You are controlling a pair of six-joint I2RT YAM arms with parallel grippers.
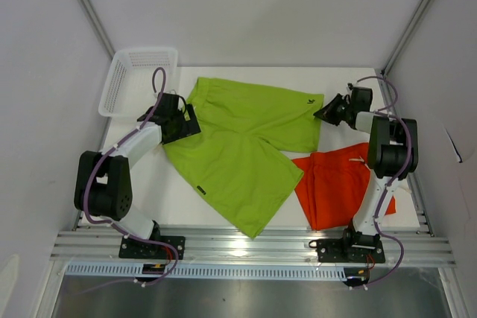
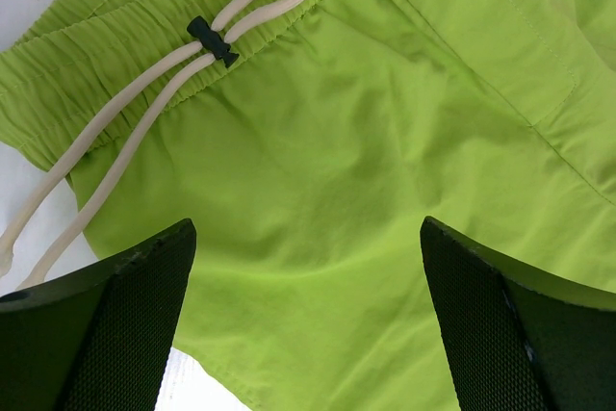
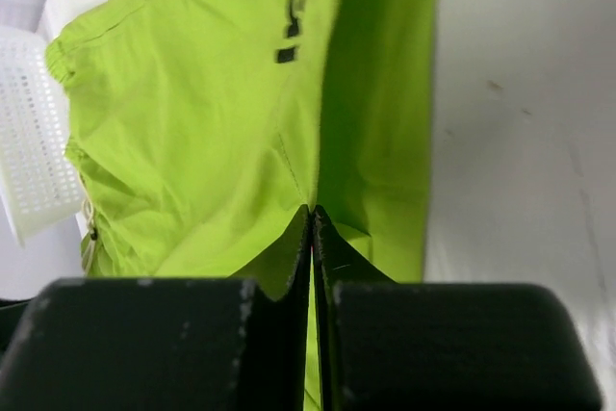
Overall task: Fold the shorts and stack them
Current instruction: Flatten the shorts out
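Observation:
The lime green shorts lie spread flat mid-table, waistband to the left, with a dark hem logo on the far leg. My left gripper is open over the waistband end; in the left wrist view the green fabric lies between the wide jaws, with the white drawstring above. My right gripper is at the far leg's hem, shut on a pinch of green fabric. The orange shorts lie crumpled at the near right, partly under the right arm.
A white mesh basket stands at the back left corner and also shows in the right wrist view. Grey walls close in the table on the left, back and right. An aluminium rail runs along the near edge.

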